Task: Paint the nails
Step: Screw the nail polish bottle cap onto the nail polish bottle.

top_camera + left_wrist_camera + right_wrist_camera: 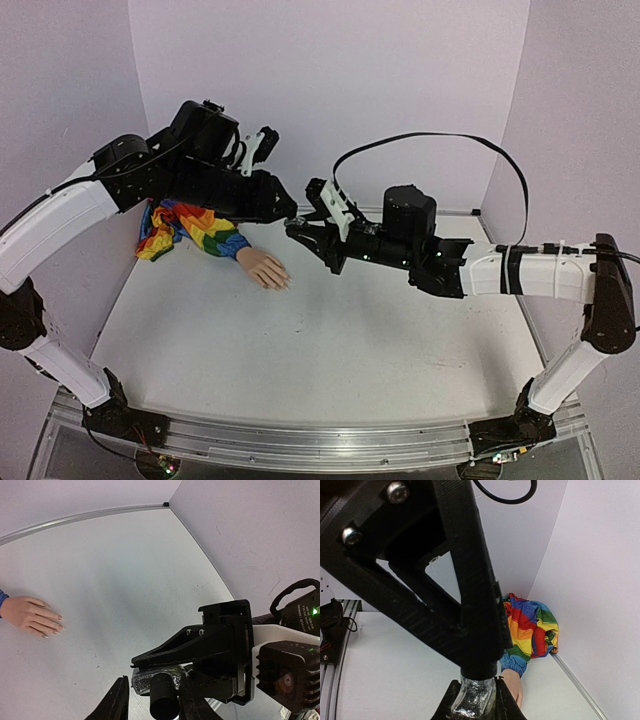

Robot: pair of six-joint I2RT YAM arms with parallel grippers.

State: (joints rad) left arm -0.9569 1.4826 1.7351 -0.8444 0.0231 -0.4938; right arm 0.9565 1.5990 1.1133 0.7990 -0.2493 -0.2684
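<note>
The pale fake hand [264,270] lies palm down on the white table, with its rainbow sleeve [190,228] bunched at the back left wall. Its tiny nails [56,625] show in the left wrist view, far to the left of both grippers. My right gripper [475,707] is shut on a small glittery glass bottle [472,700] and holds it above the table. The bottle's black cap [164,697] sits between the fingers of my left gripper [156,702]. One finger touches the cap and the other stands apart from it. The two grippers meet [295,225] just right of the fake hand.
Pale walls close in the table [300,340] at the back and on both sides. The right arm's black cable [430,140] loops above it. A metal rail [300,445] runs along the near edge. The hand [514,690] and sleeve [532,627] lie to the left of the bottle.
</note>
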